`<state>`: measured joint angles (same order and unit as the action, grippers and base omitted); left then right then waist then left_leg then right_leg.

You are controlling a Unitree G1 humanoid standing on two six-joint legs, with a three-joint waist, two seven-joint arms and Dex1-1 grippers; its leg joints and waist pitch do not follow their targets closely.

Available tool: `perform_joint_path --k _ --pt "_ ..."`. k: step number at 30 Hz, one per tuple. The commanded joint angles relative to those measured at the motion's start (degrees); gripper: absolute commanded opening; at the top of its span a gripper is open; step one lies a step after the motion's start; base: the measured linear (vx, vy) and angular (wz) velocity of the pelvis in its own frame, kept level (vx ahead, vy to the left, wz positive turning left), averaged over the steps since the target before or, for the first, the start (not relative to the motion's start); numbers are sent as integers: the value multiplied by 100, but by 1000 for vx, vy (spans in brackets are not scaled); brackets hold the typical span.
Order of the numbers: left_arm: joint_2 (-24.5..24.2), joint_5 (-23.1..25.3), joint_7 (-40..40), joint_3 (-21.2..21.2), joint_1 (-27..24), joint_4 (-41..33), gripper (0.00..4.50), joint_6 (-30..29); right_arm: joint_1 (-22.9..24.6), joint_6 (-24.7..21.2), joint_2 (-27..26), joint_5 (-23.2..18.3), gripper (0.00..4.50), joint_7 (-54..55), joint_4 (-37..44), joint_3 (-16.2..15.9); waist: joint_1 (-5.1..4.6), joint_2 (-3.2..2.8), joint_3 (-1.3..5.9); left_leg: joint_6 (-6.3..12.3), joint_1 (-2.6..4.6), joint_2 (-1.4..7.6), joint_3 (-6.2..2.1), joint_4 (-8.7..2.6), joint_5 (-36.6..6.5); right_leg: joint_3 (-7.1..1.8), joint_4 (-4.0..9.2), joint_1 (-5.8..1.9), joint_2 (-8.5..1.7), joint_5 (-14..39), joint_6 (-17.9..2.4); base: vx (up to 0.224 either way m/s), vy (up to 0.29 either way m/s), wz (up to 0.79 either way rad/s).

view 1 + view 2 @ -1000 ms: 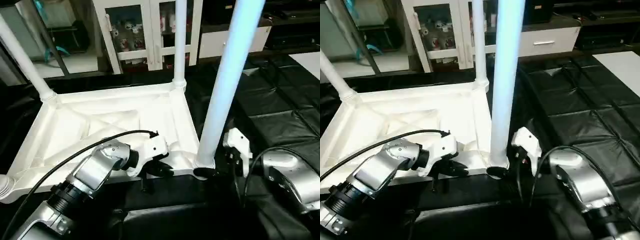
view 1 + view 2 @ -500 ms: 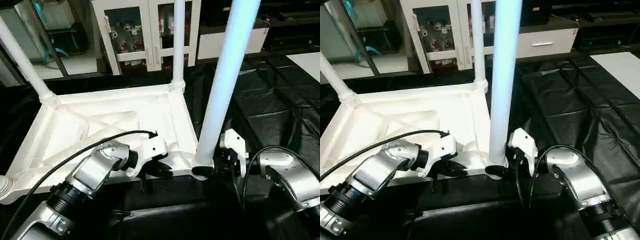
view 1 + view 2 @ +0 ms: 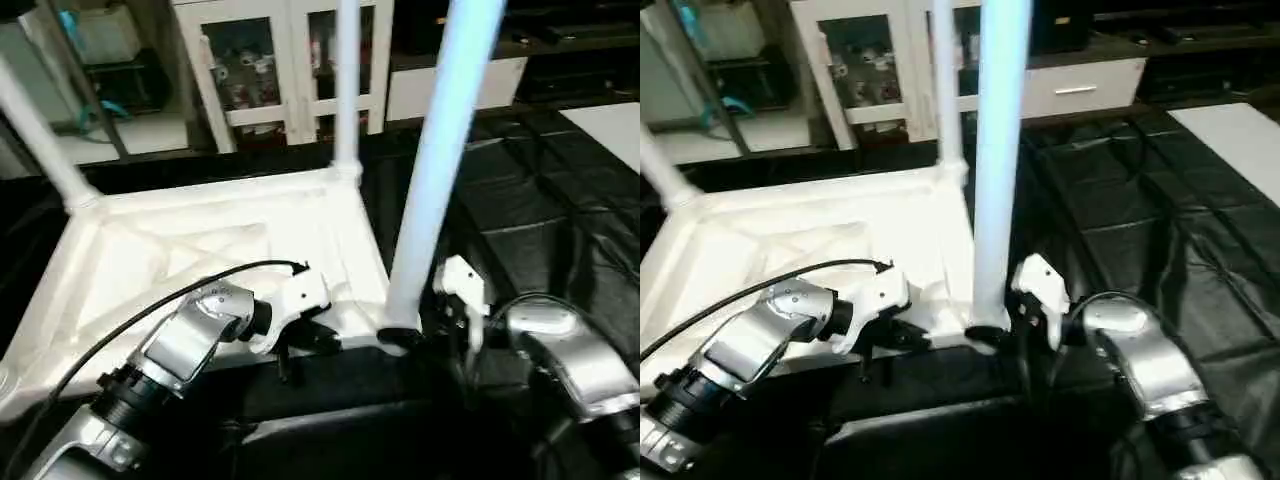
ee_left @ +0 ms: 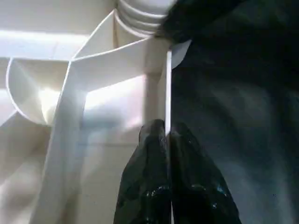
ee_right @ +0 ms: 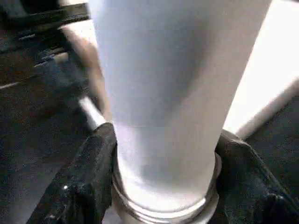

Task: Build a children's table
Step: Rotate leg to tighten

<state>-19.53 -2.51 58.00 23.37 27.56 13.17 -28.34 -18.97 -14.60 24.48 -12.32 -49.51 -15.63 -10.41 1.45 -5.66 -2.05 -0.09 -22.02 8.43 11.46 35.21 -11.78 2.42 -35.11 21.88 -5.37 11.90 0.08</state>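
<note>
The white table top (image 3: 200, 240) lies upside down on a black mat, its X-ribs facing up. Legs stand in its far left socket (image 3: 40, 140) and far right socket (image 3: 346, 90). A third leg (image 3: 430, 180) rises from the near right corner, leaning a little to the right. My right gripper (image 3: 400, 340) is shut on the base of this leg (image 5: 163, 93), one black finger (image 5: 93, 177) on each side of it. My left gripper (image 3: 318, 340) is shut on the thin near rim of the top (image 4: 167, 84), close to that corner.
A black padded mat (image 3: 540, 200) covers the surface around the table top. A white glass-door cabinet (image 3: 260, 70) stands behind it. A white board (image 3: 610, 125) lies at the far right. A black cable (image 3: 150, 310) arcs over my left forearm.
My right gripper has moved in to the near right leg's base and its fingers have closed around it. The left gripper has stayed on the rim. The camera has shifted slightly.
</note>
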Motion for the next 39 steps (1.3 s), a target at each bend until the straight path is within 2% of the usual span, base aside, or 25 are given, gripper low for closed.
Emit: perform_joint_path --k 1,3,5,6,8,9,10,11,12,13,14,18,19,22,23,24,26,27,28,30,31,33,36,38,39 --pt "304 -126 -206 23 66 329 0 103 -222 4 -282 351 272 1029 -427 141 10 126 282 138 81 414 -274 -508 -1377 -170 451 -194 -376 1418 -1401 0 0 0" --pt "394 -103 -339 -14 113 462 0 157 -262 4 -375 387 272 1235 -518 175 33 136 284 64 131 427 -272 -511 -1526 -192 489 -156 -375 1498 -1322 0 0 0" --pt "896 10 -1061 -197 338 1059 0 395 -462 -13 -886 539 271 2483 -1021 453 21 160 272 19 125 404 -257 -514 -1558 -198 504 -127 -362 1530 -1310 0 0 0" --pt "942 26 -1142 -210 365 1110 0 406 -478 -20 -933 545 271 2600 -1072 479 26 151 276 -20 131 407 -261 -523 -1562 -199 505 -131 -367 1569 -1286 0 0 0" --pt "1385 173 -1911 -338 636 1581 0 419 -628 -50 -1331 731 270 3801 -1565 671 29 126 268 -164 160 415 -269 -551 -1733 -199 521 -92 -354 1619 -1214 0 0 0" --pt "1385 173 -1911 -338 636 1581 0 419 -628 -50 -1331 731 270 3801 -1565 671 53 126 285 -201 173 415 -270 -557 -1770 -202 525 -96 -359 1567 -1178 0 0 0" --pt "1543 260 -2304 -391 744 1782 0 441 -696 -60 -1456 806 270 4227 -1766 722 68 141 285 -186 177 414 -268 -553 -1766 -207 525 -93 -362 1510 -1170 0 0 0" --pt "1627 307 -2513 -421 798 1891 0 457 -733 -59 -1518 846 270 4443 -1875 750 54 84 280 -203 156 408 -269 -561 -1752 -212 521 -89 -355 1360 -1178 0 0 0" --pt "1782 371 -2811 -480 894 2118 0 513 -825 -73 -1633 917 270 4793 -2074 801 66 114 288 -194 166 406 -266 -560 -1778 -208 520 -94 -342 1282 -1173 0 0 0" --pt "1782 371 -2811 -480 894 2118 0 513 -825 -73 -1633 917 270 4793 -2074 801 85 115 296 -190 193 400 -254 -556 -1774 -216 527 -77 -351 1264 -1176 0 0 0" --pt "1950 446 -3106 -527 1023 2388 0 646 -947 -91 -1788 1020 270 5290 -2260 872 96 117 283 -151 185 396 -248 -554 -1789 -223 542 -77 -361 1329 -1166 0 0 0" --pt "2098 492 -3265 -570 1181 2682 0 847 -1112 55 -1960 1115 270 5589 -2384 874 118 105 282 -174 154 406 -273 -588 -1862 -213 552 -97 -369 1511 -993 0 0 0" --pt "2121 506 -3260 -579 1214 2743 0 907 -1140 179 -2024 1070 270 5560 -2384 918 133 153 277 -168 155 406 -271 -593 -1902 -216 572 -93 -385 1602 -947 0 0 0" --pt "2060 547 -3140 -556 1196 2715 0 975 -1083 446 -2104 761 270 5169 -2167 1041 156 152 283 -111 136 417 -277 -599 -1849 -224 572 -104 -401 1657 -886 0 0 0" --pt "1993 543 -3034 -517 1155 2624 0 961 -996 539 -2056 741 305 5064 -1973 1034 177 143 281 -79 139 422 -275 -600 -1804 -225 577 -92 -405 1626 -869 0 0 0" --pt "1959 538 -2986 -501 1132 2572 0 944 -944 585 -2034 712 305 4991 -1865 1042 192 149 283 -49 140 432 -267 -604 -1742 -227 576 -94 -402 1545 -870 0 0 0" --pt "1866 536 -2815 -457 1081 2480 0 979 -786 582 -1924 712 342 4837 -1507 971 222 152 314 42 129 441 -261 -592 -1418 -221 537 -119 -391 1142 -906 0 0 0" --pt "1828 520 -2738 -450 1049 2427 0 958 -721 554 -1892 692 349 4793 -1364 971 226 136 323 133 95 439 -261 -578 -1150 -212 503 -148 -394 793 -963 0 0 0" --pt "1795 504 -2665 -443 1014 2379 0 941 -655 531 -1862 680 367 4762 -1234 973 216 155 324 192 70 437 -262 -572 -1051 -207 490 -160 -395 679 -992 0 0 0" --pt "1672 502 -2507 -402 913 2196 0 922 -538 402 -1747 665 376 4645 -963 964 214 171 335 329 71 432 -249 -545 -897 -200 476 -160 -399 514 -1093 0 0 0" --pt "1384 454 -2075 -297 688 1766 0 867 -337 71 -1514 443 385 4167 -408 968 237 184 345 513 52 455 -250 -515 -673 -205 442 -187 -415 326 -1139 0 0 0" --pt "1172 411 -1738 -216 531 1463 0 849 -212 -181 -1325 264 402 3728 -32 938 252 163 350 679 52 476 -250 -498 -525 -202 410 -184 -410 165 -1178 0 0 0" --pt "746 263 -1072 -52 238 901 0 752 62 -610 -689 1 402 2619 675 645 238 139 348 683 70 473 -239 -487 -531 -189 402 -168 -381 140 -1262 0 0 0" --pt "379 131 -450 144 20 487 0 789 279 -698 -87 -221 402 1720 1055 483 242 128 349 698 61 501 -255 -486 -457 -187 364 -183 -374 -40 -1274 0 0 0" --pt "335 104 -362 167 -8 431 0 791 307 -723 -25 -274 402 1604 1100 482 253 118 365 693 82 509 -254 -469 -409 -186 342 -181 -376 -207 -1314 0 0 0"
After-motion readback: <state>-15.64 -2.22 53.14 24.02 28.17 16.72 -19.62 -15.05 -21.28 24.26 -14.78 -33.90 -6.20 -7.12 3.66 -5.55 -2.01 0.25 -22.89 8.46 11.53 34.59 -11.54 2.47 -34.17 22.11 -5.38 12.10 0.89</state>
